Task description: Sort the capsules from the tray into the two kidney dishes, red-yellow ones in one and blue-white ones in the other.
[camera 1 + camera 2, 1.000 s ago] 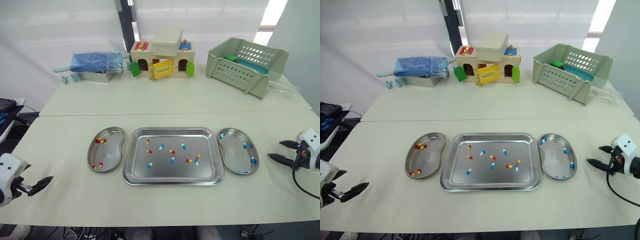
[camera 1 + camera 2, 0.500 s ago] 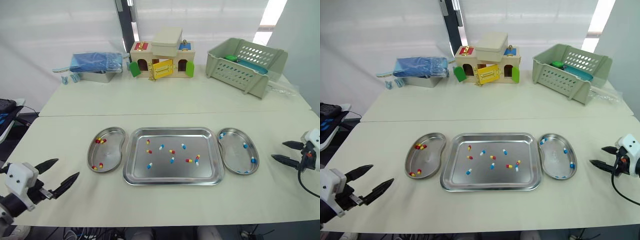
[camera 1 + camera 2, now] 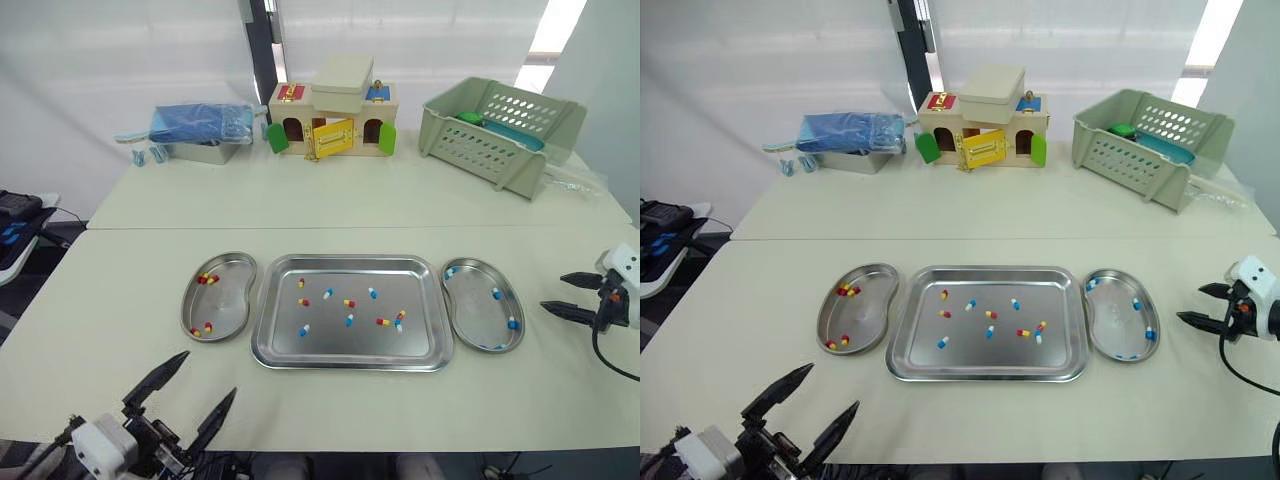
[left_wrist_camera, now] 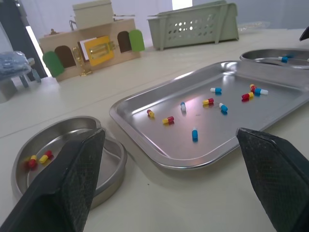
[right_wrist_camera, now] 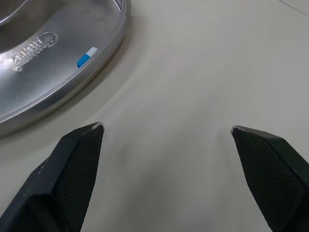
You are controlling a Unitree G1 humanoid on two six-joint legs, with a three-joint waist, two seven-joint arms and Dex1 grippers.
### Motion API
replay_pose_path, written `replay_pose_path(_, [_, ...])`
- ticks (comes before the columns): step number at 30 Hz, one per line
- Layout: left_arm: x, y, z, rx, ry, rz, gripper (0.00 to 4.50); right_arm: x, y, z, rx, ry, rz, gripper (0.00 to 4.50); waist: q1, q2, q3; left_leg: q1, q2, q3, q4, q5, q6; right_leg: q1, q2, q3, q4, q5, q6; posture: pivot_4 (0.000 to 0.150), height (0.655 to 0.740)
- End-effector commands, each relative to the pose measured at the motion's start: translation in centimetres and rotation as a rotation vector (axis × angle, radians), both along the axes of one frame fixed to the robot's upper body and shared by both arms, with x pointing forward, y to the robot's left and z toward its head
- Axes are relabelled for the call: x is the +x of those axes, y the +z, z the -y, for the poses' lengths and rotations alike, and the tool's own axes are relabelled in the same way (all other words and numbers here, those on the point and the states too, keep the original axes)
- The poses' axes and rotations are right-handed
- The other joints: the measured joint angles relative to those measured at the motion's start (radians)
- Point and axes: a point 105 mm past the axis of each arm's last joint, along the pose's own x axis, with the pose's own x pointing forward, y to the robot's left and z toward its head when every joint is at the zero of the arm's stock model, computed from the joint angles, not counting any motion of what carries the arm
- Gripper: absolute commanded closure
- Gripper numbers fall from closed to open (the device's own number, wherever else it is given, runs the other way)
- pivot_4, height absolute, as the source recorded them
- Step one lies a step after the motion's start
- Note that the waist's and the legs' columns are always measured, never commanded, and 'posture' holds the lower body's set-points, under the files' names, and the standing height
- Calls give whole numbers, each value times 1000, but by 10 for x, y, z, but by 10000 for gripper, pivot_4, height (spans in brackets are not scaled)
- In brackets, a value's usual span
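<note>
Swinging left gripper (image 3: 209, 373): across from the table (image 3: 110, 300)'s left side to its near edge, short of left kidney dish (image 3: 235, 256); jaws spread, empty.
right gripper (image 3: 552, 291): unchanged beside right kidney dish (image 3: 483, 262); jaws apart, empty.
capsules (image 3: 349, 303): both colours left in tray (image 3: 350, 259); sorting unfinished, another pick likely.
</note>
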Motion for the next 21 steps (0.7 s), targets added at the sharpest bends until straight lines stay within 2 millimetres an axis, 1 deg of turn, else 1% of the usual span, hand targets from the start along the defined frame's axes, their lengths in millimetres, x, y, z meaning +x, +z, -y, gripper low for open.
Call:
replay_pose_path(1, [-10, -6, 7, -25, 4, 27, 0, 1, 21, 7, -42, 8, 26, 424, 2, -1, 1, 0, 0, 0, 0, 0, 0, 0, 0, 0, -1, 0, 0, 1500, 7400])
replay_pose_path(4, [-15, -10, 12, -37, 10, 31, 0, 4, 30, 7, -51, 21, 26, 424, 3, -1, 1, -1, 0, 0, 0, -2, 3, 0, 0, 0, -1, 0, 0, 1500, 7400])
replay_pose_path(6, [-16, -12, 14, -51, 22, 39, 0, 7, 37, 3, -47, 44, 23, 424, 3, -1, 1, 0, 0, 0, 1, -2, 3, 0, 0, 0, -1, 0, 1, 1500, 7400])
replay_pose_path(11, [-18, -13, 22, -71, 28, 52, 0, 11, 64, -12, -29, 137, -4, 424, 0, -1, 1, 0, 0, 4, 1, -2, 4, 0, 0, 4, -3, 2, 3, 1500, 7400])
replay_pose_path(13, [-21, -16, 23, -68, 37, 41, 0, 14, 78, -26, 16, 198, -6, 424, -1, 0, 0, 0, 0, 7, 1, -2, 4, 0, 0, 7, -7, 4, 6, 1500, 7400])
replay_pose_path(15, [-23, -17, 22, -63, 46, 38, 0, 17, 92, -46, 50, 283, 3, 424, 0, -1, 1, 0, 0, 11, 1, -4, 6, 0, 0, 12, -11, 6, 8, 1500, 7400])
replay_pose_path(16, [-23, -18, 21, -65, 53, 38, 0, 17, 100, -64, 66, 349, 10, 424, 2, -1, 1, 0, 0, 13, 1, -5, 8, -1, 0, 14, -12, 6, 9, 1500, 7400])
replay_pose_path(18, [-23, -19, 21, -79, 67, 34, 0, 12, 110, -116, 83, 548, 1, 424, 1, -1, 1, 0, 0, 14, 1, -5, 9, -1, 0, 15, -12, 6, 9, 1500, 7400])
replay_pose_path(19, [-23, -20, 22, -83, 68, 35, 0, 7, 111, -132, 87, 611, -10, 424, 1, -1, 1, 0, 0, 16, 1, -6, 9, -3, 0, 17, -12, 6, 9, 1500, 7400])
replay_pose_path(20, [-23, -20, 23, -90, 70, 32, 0, 3, 112, -153, 84, 699, -16, 424, 3, -1, 1, 0, 1, 16, 1, -6, 9, -3, 0, 17, -12, 6, 9, 1500, 7400])
replay_pose_path(21, [-23, -20, 24, -94, 71, 30, 0, -1, 113, -168, 82, 763, -17, 424, 3, -1, 1, 0, 1, 16, 1, -6, 10, -3, 0, 16, -12, 6, 9, 1500, 7400])
